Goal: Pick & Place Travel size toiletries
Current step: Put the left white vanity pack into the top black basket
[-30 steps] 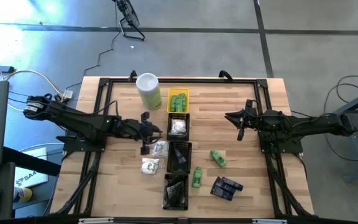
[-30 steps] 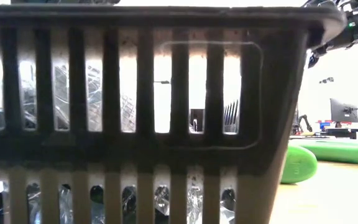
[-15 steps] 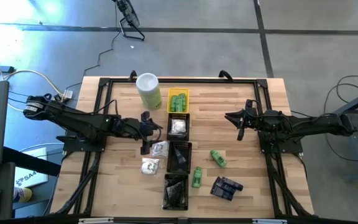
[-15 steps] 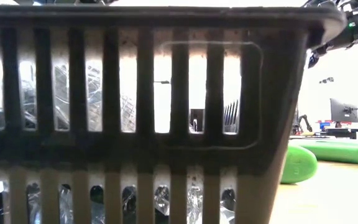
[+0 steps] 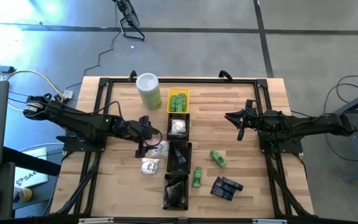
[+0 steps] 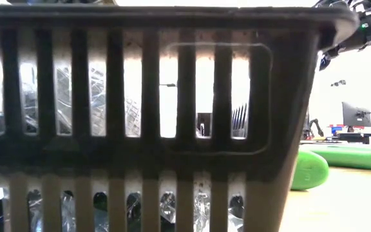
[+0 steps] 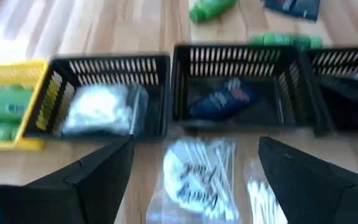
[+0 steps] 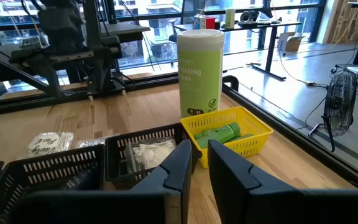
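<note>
I begin with the wooden table (image 5: 241,180), where a column of trays stands in the middle: one yellow tray (image 5: 178,100) and three black trays (image 5: 178,127) below it. The tall green canister (image 5: 148,91) stands beside the yellow one.

My left gripper (image 5: 144,138) hangs with its jaws spread wide, and between them, just in front, lies a clear packet of cotton swabs (image 7: 197,171). A second clear packet (image 7: 263,193) lies close to one finger, almost under it. Past the jaws I see the black tray with white wrapped pieces (image 7: 101,111) and the one with a dark blue packet (image 7: 222,102).

I judge the swab packet to be very light, soft and slippery, so the film may crinkle and slide. I would take it across the middle, where the swabs give some body, not at the loose edge.

My right gripper (image 8: 194,163) waits far from these items, its jaws nearly pressed together, holding nothing.
</note>
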{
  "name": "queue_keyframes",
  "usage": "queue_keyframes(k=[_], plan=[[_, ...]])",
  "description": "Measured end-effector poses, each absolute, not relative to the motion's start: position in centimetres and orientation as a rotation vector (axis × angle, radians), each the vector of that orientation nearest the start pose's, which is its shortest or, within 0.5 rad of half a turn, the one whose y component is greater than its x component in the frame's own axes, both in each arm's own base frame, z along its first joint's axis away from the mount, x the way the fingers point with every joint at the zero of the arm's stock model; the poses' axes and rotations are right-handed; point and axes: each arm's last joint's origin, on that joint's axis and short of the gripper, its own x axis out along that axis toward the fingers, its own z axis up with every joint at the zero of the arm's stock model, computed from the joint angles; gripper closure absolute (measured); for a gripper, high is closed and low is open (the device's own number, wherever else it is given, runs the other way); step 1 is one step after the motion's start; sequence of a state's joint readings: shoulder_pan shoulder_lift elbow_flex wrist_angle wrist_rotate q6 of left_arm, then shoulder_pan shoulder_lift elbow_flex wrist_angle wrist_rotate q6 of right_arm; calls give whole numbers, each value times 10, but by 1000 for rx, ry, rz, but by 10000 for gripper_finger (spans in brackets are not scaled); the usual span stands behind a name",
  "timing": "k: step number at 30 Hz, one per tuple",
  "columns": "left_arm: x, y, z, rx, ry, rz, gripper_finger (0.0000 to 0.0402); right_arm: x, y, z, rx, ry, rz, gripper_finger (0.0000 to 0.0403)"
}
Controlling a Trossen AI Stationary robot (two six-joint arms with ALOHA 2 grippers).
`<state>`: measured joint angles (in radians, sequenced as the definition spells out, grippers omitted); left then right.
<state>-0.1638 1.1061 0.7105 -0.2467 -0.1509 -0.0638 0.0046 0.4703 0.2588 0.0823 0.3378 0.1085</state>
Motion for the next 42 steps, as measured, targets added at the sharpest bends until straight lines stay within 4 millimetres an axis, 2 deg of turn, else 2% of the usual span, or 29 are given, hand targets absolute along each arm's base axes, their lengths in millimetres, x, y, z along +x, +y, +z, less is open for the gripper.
queue_keyframes(k=[8,21,32,36,42], plan=[[224,-33,232,-5,734,31,64,131,-9,218,86,110,-339,357],[247,-37,196,-29,862,39,64,131,-9,218,85,113,-340,357],[249,-37,190,-14,890,58,64,131,-9,218,82,107,-343,357],[249,-29,188,-29,900,78,64,131,-9,218,82,107,-343,357],[245,-10,171,-127,873,39,64,131,-9,219,81,106,-345,357]])
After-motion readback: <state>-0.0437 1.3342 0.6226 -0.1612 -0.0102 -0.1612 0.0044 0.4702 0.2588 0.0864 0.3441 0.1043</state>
